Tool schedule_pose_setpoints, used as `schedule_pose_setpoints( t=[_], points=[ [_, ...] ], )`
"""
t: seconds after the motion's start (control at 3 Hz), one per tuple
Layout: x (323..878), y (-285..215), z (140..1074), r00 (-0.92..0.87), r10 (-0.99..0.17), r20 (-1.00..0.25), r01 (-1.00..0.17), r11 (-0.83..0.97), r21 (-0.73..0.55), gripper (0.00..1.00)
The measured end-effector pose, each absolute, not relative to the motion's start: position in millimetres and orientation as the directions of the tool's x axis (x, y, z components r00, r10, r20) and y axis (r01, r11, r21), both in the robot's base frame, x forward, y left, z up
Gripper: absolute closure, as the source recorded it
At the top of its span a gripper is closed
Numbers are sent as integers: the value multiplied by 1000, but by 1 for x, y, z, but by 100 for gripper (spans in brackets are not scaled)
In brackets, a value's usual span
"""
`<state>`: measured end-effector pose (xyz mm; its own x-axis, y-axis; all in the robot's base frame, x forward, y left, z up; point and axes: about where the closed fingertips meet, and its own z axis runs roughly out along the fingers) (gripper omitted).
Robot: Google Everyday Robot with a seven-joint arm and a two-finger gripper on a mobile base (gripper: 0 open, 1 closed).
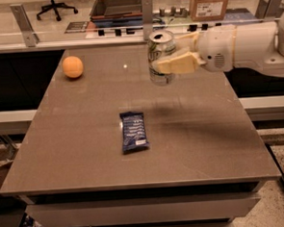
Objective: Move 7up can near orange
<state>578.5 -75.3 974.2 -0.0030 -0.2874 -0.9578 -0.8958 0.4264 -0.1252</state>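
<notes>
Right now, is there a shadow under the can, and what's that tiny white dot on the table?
Camera view: a soft, blurry shadow lies on the table beneath the 7up can, held up by the gripper reaching in from the picture's right; the dot is glare from a light.
</notes>
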Motion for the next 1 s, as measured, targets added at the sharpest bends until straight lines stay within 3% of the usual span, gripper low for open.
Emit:
schedule_pose_setpoints(
  t=[1.0],
  points=[
    [647,41,946,72,-335,-939,-922,338,-191,100]
  ],
)
